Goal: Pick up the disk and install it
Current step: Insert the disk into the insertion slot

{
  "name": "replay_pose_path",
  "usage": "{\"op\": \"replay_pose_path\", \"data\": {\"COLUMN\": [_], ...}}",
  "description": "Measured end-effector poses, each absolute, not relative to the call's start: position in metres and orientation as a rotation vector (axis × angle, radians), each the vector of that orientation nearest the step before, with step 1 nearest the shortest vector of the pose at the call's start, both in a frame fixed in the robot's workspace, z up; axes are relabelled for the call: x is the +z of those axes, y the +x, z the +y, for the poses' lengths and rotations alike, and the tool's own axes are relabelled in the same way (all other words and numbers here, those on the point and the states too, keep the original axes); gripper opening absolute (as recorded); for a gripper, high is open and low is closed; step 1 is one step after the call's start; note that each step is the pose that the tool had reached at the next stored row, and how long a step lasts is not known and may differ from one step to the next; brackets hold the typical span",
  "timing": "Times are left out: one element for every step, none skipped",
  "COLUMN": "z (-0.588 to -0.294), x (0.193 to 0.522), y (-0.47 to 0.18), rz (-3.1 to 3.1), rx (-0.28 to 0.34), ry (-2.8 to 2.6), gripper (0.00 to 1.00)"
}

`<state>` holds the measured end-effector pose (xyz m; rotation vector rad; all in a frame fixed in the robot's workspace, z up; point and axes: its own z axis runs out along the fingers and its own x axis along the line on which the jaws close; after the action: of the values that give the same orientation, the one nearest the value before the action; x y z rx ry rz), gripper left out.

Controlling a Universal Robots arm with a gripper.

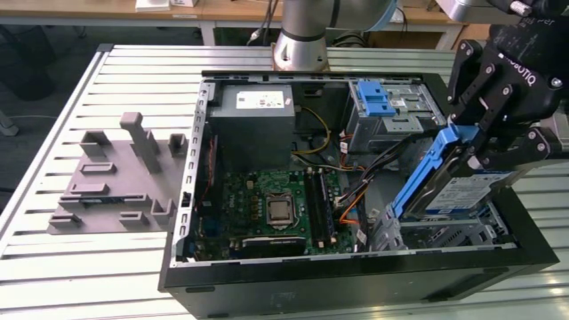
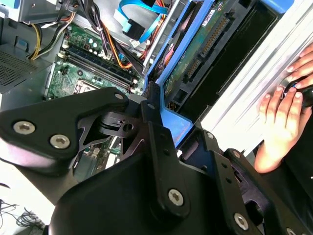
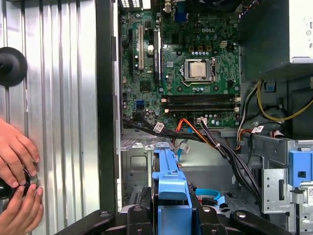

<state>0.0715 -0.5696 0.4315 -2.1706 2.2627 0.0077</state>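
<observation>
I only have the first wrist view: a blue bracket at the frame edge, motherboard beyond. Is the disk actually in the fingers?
Observer: Yes, in the exterior view the gripper is shut on the disk at its blue bracket.
Operator: Flat or tilted?
Observer: Steeply tilted, label showing, its lower end down by the metal bay in the case's corner.
Operator: Anything outside the case past the motherboard?
Observer: A grey moulded fixture lies on the table, at the exterior view's left of the case.
</observation>
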Motion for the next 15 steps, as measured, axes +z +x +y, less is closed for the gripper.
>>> {"op": "replay_pose_path", "data": {"z": [-0.5696,-0.5696,-0.5696,-0.5696,-0.5696,-0.5696,-0.5696,-0.5696,-0.5696,-0.5696,-0.5696,-0.5696,-0.5696,-0.5696,-0.5696], "x": [0.4312,0.4309,0.4306,0.4301,0.4297,0.4291,0.4284,0.4276,0.4269,0.426,0.4251,0.4243,0.4234,0.4224,0.4216], "y": [0.0715,0.0715,0.0716,0.0715,0.0715,0.0715,0.0716,0.0715,0.0715,0.0715,0.0715,0.0715,0.0715,0.0715,0.0715], "rz": [2.263,2.263,2.263,2.263,2.263,2.263,2.263,2.263,2.263,2.263,2.263,2.263,2.263,2.263,2.263], "rx": [0.008,0.008,0.008,0.008,0.008,0.008,0.008,0.008,0.008,0.008,0.008,0.008,0.008,0.008,0.008], "ry": [-2.171,-2.171,-2.171,-2.171,-2.171,-2.171,-2.171,-2.171,-2.171,-2.171,-2.171,-2.171,-2.171,-2.171,-2.171], "gripper": [0.37,0.37,0.37,0.37,0.37,0.37,0.37,0.37,0.37,0.37,0.37,0.37,0.37,0.37,0.37]}}
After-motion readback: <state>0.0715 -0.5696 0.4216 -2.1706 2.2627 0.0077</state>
